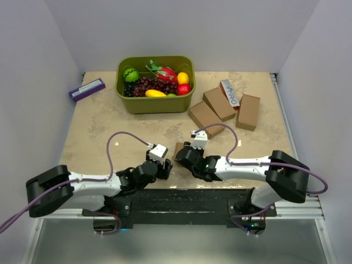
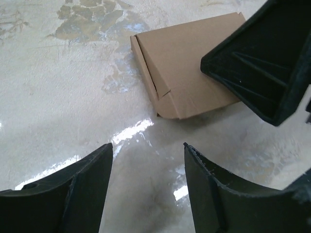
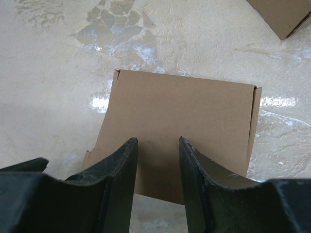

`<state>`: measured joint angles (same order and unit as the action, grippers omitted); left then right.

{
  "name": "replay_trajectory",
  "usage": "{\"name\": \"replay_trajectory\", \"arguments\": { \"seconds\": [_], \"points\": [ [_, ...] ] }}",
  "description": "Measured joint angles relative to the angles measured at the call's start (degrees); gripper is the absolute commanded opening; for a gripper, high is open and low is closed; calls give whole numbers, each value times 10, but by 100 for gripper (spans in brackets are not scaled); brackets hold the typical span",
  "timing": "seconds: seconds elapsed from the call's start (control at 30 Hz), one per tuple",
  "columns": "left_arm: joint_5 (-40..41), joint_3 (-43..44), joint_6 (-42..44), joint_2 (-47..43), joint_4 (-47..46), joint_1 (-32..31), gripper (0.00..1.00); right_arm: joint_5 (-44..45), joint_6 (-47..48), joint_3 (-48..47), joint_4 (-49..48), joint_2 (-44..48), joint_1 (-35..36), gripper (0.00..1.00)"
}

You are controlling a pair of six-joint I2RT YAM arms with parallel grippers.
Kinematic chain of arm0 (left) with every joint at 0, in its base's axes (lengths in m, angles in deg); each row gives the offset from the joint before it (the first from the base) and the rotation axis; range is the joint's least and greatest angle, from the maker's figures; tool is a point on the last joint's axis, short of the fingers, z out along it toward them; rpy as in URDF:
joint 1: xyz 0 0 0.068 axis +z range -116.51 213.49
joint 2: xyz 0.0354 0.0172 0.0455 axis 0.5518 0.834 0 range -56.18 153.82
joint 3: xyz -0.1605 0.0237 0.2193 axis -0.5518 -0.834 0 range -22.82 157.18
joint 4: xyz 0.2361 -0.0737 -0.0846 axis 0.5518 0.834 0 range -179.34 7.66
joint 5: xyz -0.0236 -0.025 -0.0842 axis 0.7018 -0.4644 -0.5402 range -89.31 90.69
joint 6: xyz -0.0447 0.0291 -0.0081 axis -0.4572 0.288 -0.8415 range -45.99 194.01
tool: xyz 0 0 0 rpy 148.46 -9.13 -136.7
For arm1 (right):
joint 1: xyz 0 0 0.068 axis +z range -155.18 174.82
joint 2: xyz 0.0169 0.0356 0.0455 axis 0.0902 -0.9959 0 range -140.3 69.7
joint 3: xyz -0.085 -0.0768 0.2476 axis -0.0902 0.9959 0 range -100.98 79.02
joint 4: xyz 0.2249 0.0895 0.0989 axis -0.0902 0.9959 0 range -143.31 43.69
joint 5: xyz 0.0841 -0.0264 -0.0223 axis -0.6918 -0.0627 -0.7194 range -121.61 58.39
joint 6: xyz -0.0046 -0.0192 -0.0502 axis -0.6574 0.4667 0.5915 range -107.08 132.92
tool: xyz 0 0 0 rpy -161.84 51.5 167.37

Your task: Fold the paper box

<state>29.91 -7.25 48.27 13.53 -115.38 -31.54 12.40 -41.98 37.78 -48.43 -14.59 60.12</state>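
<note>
1. Your paper box (image 1: 177, 149) lies flat on the counter (image 1: 93, 132), close to the near edge and about midway along it, between your two arms.
2. Your left fingers (image 2: 73, 194) are released. They are spread wide with only bare counter between them, just short of the box's nearest corner and not touching it.
3. Your right fingers (image 3: 116, 179) stand part-way apart over the box's top face, with no cardboard pinched between them. You cannot tell whether their tips touch the face.
4. In the left wrist view, the box's side towards the left arm shows a folded wall with a crease and a small notch at the corner.
5. You have bare counter from the box out to the left edge, and from the box towards the green basket (image 1: 154, 105) at the far edge.
6. The far right is crowded with three brown cartons (image 1: 204, 115) and a white-and-red carton (image 1: 231, 93).
7. The purple-and-white box (image 1: 87, 89) sits at the far-left corner, well apart.
</note>
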Motion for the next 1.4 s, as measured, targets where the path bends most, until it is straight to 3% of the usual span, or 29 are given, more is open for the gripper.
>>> {"name": "replay_trajectory", "arguments": {
  "seconds": [0.27,0.4,0.57,0.73,0.9,1.2,1.4],
  "points": [
    [-69,-32,-26,-171,106,2,67,3,-2,-2,-4,-14,0,43],
    [-122,-12,-45,-202,135,56,63,5,-5,-2,-7,-16,0,43],
    [-226,44,-54,-123,106,162,61,5,-7,-2,-6,-16,0,43],
    [-313,108,-61,-6,71,183,56,6,-8,-2,-6,-16,0,43],
    [-377,118,-84,56,26,199,53,6,-11,-2,-6,-16,0,43],
    [-399,120,-108,95,14,203,50,2,-15,-2,-5,-18,0,43],
    [-379,120,-108,95,14,203,56,1,-15,-2,-6,-22,0,43]
  ]
}}
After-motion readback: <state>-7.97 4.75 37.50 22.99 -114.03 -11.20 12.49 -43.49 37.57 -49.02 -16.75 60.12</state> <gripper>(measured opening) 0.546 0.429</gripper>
